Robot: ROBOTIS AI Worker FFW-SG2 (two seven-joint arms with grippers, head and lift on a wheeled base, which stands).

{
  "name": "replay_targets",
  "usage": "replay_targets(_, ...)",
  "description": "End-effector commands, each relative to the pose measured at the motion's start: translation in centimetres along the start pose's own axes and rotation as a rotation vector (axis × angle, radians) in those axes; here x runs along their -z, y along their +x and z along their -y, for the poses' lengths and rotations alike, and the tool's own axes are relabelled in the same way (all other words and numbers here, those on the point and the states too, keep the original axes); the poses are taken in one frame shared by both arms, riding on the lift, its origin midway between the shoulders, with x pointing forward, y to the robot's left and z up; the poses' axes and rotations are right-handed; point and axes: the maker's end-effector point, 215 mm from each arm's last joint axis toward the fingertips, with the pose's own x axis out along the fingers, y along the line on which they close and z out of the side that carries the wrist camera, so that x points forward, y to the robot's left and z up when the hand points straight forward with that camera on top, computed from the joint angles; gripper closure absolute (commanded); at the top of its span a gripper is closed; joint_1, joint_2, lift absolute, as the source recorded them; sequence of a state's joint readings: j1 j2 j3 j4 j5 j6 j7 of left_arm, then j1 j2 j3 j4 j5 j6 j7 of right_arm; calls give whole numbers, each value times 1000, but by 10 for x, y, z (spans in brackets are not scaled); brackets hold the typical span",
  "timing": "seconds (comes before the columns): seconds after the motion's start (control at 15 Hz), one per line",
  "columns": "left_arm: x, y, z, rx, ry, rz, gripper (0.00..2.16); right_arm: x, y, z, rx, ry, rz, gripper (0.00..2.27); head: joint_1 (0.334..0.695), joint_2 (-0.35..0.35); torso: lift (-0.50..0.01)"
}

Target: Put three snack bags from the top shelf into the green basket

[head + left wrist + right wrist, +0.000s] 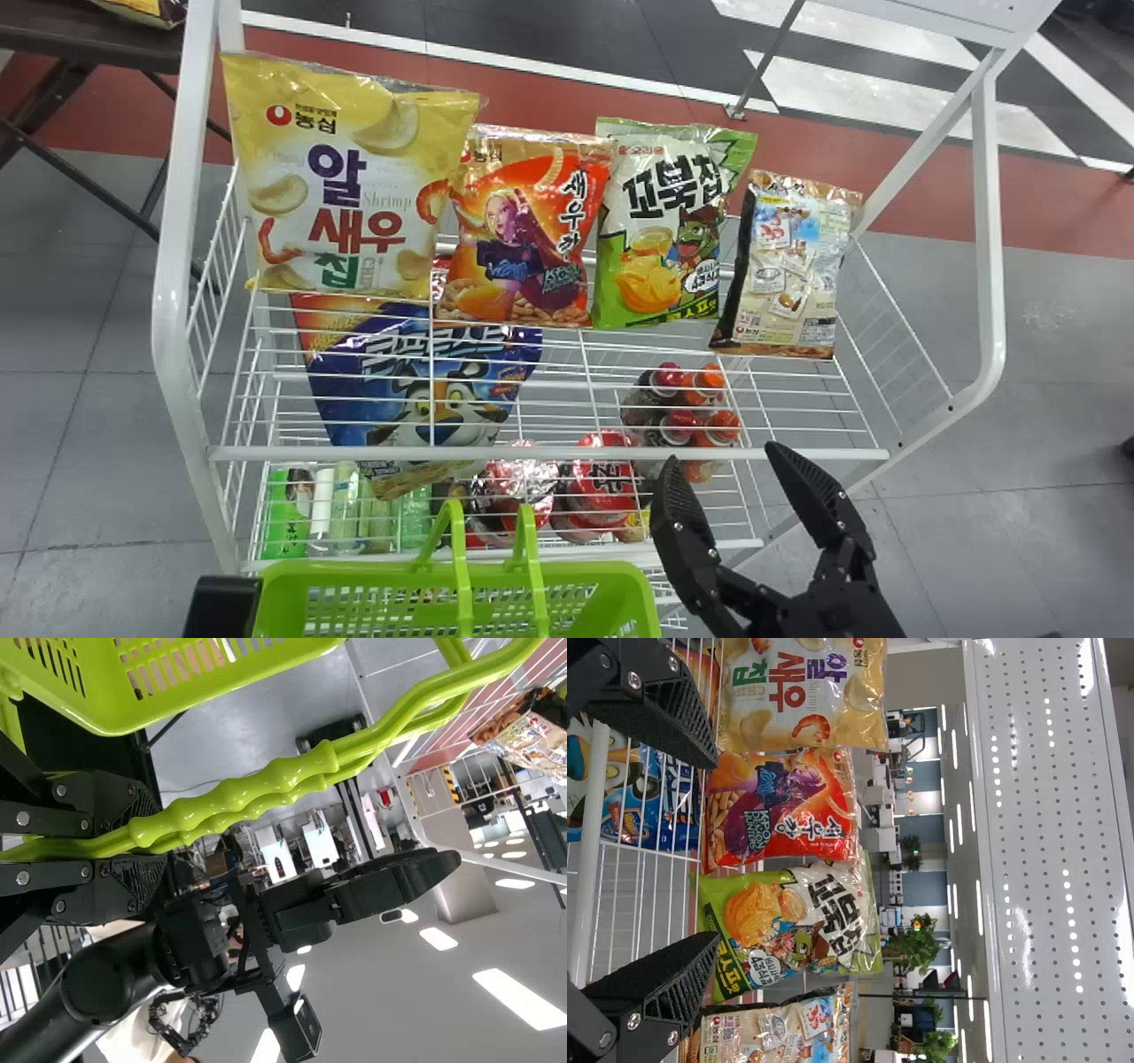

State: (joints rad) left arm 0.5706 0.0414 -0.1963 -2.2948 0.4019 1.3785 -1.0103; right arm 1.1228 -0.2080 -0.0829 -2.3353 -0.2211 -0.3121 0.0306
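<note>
Snack bags stand along the top shelf: a yellow bag (354, 177), an orange-red bag (527, 230), a green-and-white bag (664, 230) and a brown-and-cream bag (788, 266). My right gripper (728, 459) is open before the shelf's front rail, below the two right-hand bags. In the right wrist view my right gripper (714, 850) has its fingers spread, the orange-red (784, 806) and green-and-white (793, 926) bags beyond them. My left gripper (221, 607) is parked at the green basket's (292, 571) left end; in the left wrist view my left gripper (133, 837) is shut on the basket handles (230, 802).
White wire rails (549, 454) edge the shelf. A blue snack bag (425, 381), bottles (678, 408) and red packs (602, 478) sit on lower levels. The rack's white side frame (988, 230) rises at the right; a dark table (89, 40) stands behind at the left.
</note>
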Motion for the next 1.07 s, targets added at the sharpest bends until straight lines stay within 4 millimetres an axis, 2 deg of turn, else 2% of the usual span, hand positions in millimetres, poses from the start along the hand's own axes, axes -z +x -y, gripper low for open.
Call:
replay_targets(0.0, 1, 0, 0, 1, -2, 1, 1781, -1, 0, 0, -1, -1, 2, 144, 695, -350, -47)
replay_targets(0.33, 2, 0, 1, 1, -3, 1, 1781, -1, 15, 3, -2, -7, 16, 140, 695, -350, -47)
replay_targets(0.73, 4, 2, 3, 5, -4, -3, 1781, 25, 54, 2, -11, -8, -80, 140, 695, -350, -47)
replay_targets(1.0, 5, 2, 3, 4, -3, -4, 1781, 23, 59, -1, -15, -5, -74, 140, 695, -350, -47)
